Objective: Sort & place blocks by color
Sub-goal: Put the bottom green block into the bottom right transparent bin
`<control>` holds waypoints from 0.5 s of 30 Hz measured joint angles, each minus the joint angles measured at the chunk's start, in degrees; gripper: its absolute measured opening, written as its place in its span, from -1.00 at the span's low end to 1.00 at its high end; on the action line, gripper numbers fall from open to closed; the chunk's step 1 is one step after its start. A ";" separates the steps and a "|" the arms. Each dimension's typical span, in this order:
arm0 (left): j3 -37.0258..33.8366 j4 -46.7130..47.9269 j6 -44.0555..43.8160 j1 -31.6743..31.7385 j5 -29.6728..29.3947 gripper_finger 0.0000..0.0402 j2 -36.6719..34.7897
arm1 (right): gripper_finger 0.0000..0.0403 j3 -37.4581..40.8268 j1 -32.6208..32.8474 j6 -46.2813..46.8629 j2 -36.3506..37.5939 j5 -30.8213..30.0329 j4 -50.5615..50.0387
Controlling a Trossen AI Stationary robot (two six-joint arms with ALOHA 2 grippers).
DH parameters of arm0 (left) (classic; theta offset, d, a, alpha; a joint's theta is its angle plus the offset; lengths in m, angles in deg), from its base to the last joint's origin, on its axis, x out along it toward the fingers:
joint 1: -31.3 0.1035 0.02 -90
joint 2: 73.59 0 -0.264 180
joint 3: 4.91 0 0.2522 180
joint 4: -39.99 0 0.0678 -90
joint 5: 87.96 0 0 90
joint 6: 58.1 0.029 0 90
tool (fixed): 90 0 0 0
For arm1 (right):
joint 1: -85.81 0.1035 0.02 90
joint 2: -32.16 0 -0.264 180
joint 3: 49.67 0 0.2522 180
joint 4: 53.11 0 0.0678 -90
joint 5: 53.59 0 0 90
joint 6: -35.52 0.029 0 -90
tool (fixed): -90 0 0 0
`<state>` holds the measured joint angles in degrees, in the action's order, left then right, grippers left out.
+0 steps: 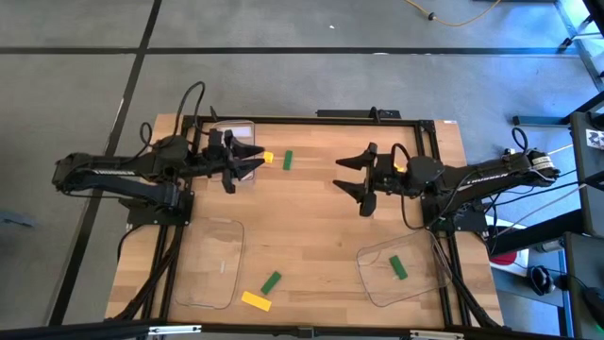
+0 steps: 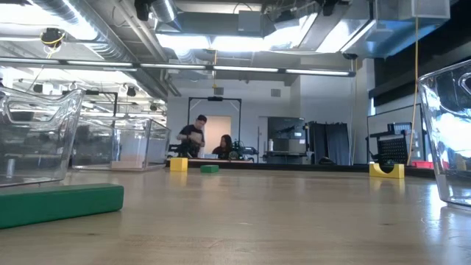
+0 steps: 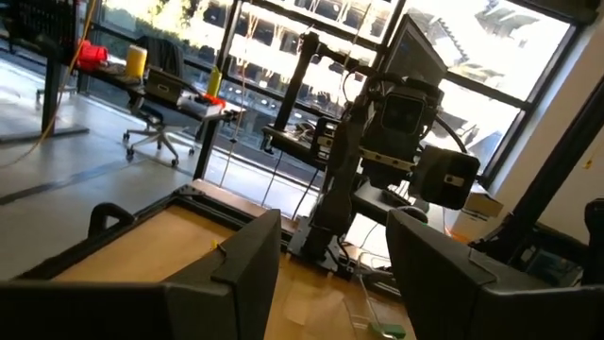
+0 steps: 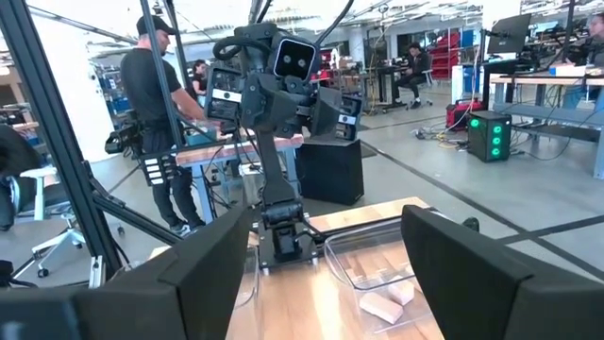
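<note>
Both arms raised mid-table, jaws spread and empty: left gripper (image 1: 247, 161) beside far-left tray (image 1: 247, 127), right gripper (image 1: 354, 175) central. Blocks: green (image 1: 288, 160) and yellow (image 1: 268, 158) between grippers; green (image 1: 271, 281), yellow (image 1: 256, 301) near front edge; one green (image 1: 398, 268) in right tray (image 1: 368, 274).

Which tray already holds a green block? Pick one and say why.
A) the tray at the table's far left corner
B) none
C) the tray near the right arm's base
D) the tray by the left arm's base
C: in the high view a green block lies inside the clear tray near the right arm's base.
</note>
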<state>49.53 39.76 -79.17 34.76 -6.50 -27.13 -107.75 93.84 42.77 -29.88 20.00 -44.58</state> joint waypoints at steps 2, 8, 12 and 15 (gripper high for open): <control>2.35 3.23 -0.82 0.00 0.20 -0.08 2.09 | 0.39 0.00 0.00 -0.18 0.00 -0.17 0.01; 15.09 27.59 -3.59 -3.54 6.75 -0.08 12.79 | 0.39 0.00 0.00 -0.42 0.25 -3.28 -0.13; 23.96 44.58 -8.23 -8.26 10.67 -0.08 22.35 | 0.39 -0.02 0.00 -2.26 1.72 -6.03 -1.37; 28.31 52.33 -17.79 -12.62 13.02 -0.08 28.63 | 0.39 -0.02 0.00 -3.26 3.52 -7.65 -3.71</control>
<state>77.84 92.10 -96.95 22.15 6.53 1.50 -107.77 93.84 39.51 -26.36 12.36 -48.30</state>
